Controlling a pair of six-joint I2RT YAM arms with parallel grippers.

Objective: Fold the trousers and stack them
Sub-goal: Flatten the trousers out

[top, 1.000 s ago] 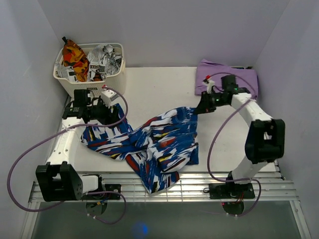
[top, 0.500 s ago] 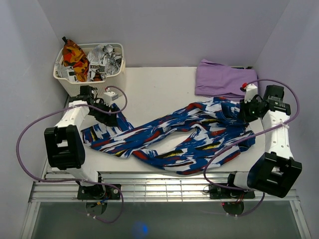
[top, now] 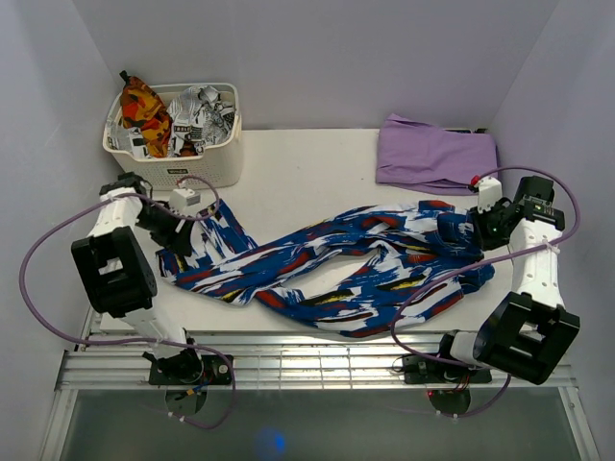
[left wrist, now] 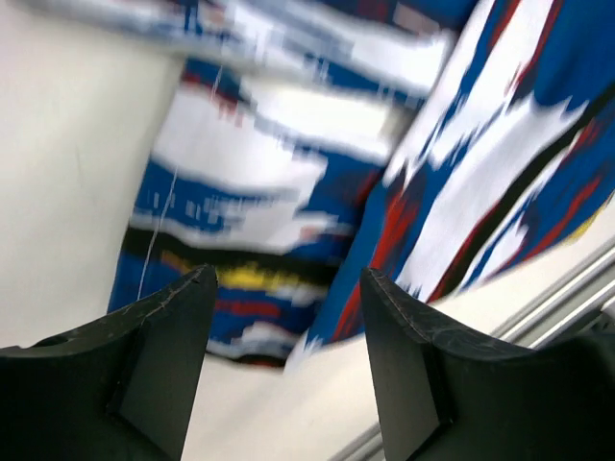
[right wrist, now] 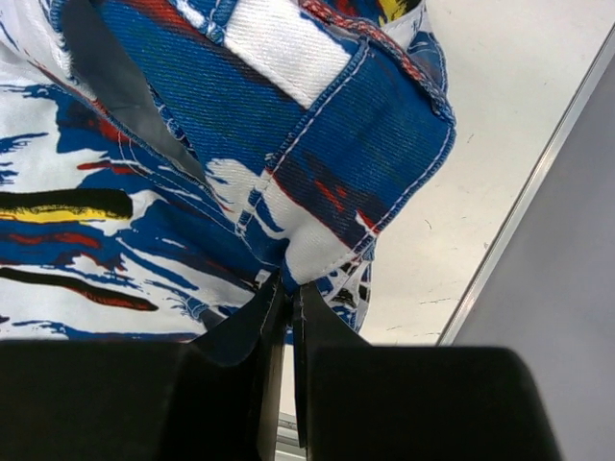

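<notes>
The trousers, blue with white, red and black streaks, lie stretched out across the table from left to right. My right gripper is at their right end. In the right wrist view it is shut on a white-and-blue edge of the waist. My left gripper hovers at the leg ends on the left. The left wrist view is blurred; there it stands open, with the leg cloth beyond the fingertips and nothing between them.
A white basket holding orange-red and black-and-white printed clothes stands at the back left. A lilac-purple garment lies at the back right, just behind my right arm. A slatted metal strip runs along the table's near edge. Walls close in on both sides.
My right gripper has pulled the waist end far to the right, drawing the bunched trousers out long. My left gripper has shifted left along the leg ends, its jaws a little narrower.
</notes>
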